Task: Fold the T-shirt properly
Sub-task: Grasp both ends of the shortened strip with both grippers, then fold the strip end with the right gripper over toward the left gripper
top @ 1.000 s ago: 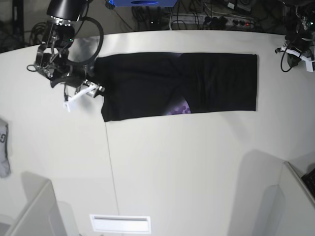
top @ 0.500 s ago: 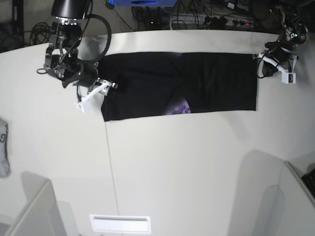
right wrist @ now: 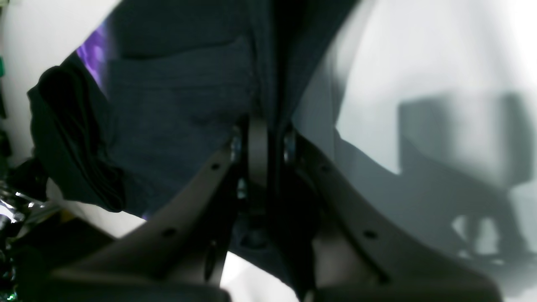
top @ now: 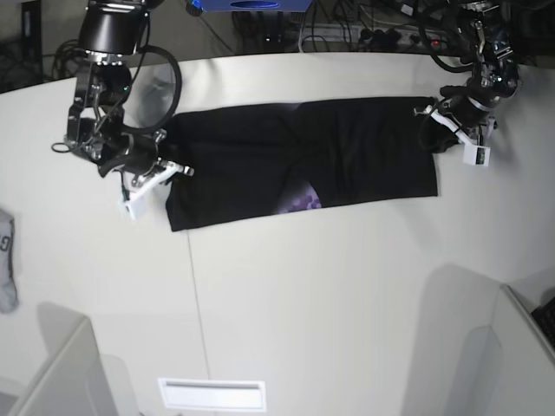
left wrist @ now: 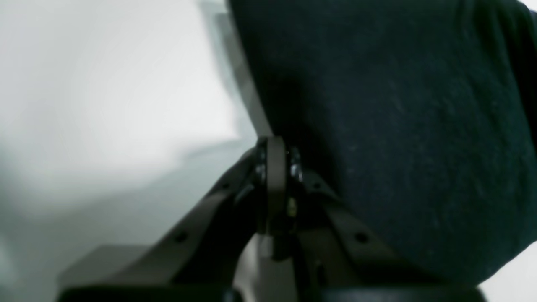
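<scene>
Black fabric T-shirt lies as long band across white surface; right tool clamps one end and left tool rests empty against the other, likely for next fold.

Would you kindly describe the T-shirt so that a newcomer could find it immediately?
On the far half of the white table, a long black fabric T-shirt lies folded into a band between the two arms. A small purple printed patch shows at its near edge; the small grey cloth at the table's left edge is separate.
</scene>
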Controlling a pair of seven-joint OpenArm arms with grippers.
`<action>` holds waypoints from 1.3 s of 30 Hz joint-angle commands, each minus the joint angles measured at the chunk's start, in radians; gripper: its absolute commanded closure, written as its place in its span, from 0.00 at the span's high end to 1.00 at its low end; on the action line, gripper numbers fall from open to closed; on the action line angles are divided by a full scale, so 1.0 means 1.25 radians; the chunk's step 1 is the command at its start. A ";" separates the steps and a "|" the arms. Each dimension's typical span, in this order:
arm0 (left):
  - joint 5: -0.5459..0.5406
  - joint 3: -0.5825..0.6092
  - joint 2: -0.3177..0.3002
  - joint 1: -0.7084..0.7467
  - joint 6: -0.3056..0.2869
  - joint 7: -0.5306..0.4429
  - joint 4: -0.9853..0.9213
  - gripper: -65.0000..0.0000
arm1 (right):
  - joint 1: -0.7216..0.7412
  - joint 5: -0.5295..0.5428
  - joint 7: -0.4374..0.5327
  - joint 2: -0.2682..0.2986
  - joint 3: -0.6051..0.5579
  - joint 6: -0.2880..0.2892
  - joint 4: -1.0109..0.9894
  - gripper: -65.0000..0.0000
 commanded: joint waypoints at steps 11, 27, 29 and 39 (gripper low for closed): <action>0.004 -0.001 0.019 0.026 -0.001 0.014 0.096 0.00 | -0.006 0.024 0.006 -0.027 -0.159 0.005 0.142 0.00; 0.169 -0.074 0.001 0.044 -0.001 0.014 0.072 0.00 | -0.031 0.025 0.006 -0.149 -0.302 0.005 0.241 0.00; 0.214 -0.074 0.023 0.041 -0.002 0.013 0.072 0.00 | -0.030 0.025 0.006 -0.162 -0.324 0.005 0.241 0.00; 0.237 0.028 0.044 0.027 -0.005 0.013 0.076 0.00 | 0.005 0.027 0.007 -0.165 -0.391 -0.069 0.239 0.00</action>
